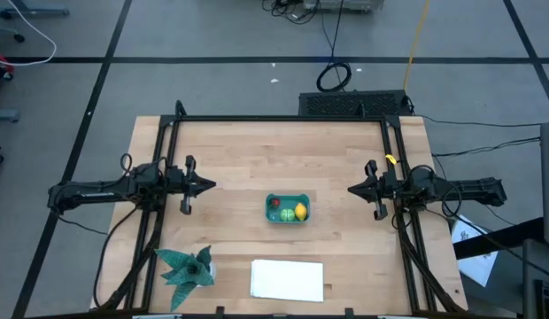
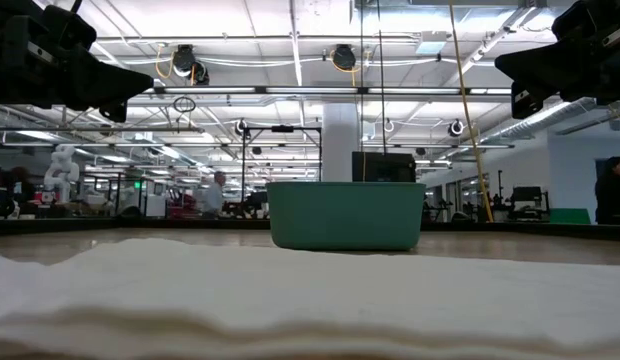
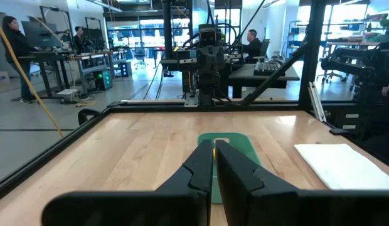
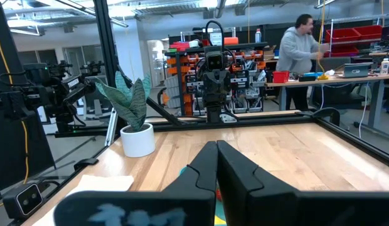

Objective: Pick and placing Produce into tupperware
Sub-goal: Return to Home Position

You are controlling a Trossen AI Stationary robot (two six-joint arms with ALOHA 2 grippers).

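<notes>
High view: red, green and yellow produce inside teal tupperware

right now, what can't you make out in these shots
- Low view: the tub's wall hides the produce inside; the white pad in front blocks the near tabletop.
- Left wrist view: the left arm's shut jaws cover most of the tub.
- High view: the red piece is too small to identify.

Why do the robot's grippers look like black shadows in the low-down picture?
Low view: the bright ceiling glows behind the dark left gripper and right gripper, so they show as silhouettes. High view: light comes evenly from above, so the tub casts almost no shadow on the table.
</notes>
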